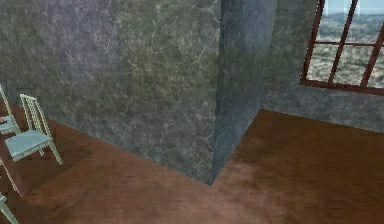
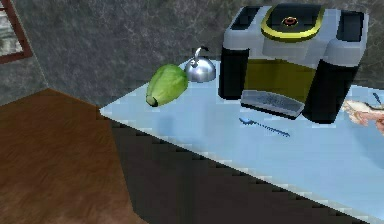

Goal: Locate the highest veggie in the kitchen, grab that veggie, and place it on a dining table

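A green leafy vegetable [image 2: 165,86], oval and pale green, lies on a light blue tabletop [image 2: 200,130] near its far left corner in the arm side view. It rests on the surface beside a small silver kettle [image 2: 199,69].
A large black and yellow coffee machine [image 2: 290,60] stands on the tabletop, with a small blue utensil [image 2: 262,124] in front of it. A framed window is in the wall. In the forward view a grey wall corner [image 1: 215,90] juts out, with pale chairs [image 1: 30,135] at the left, a window [image 1: 348,45] at the right and brown floor between.
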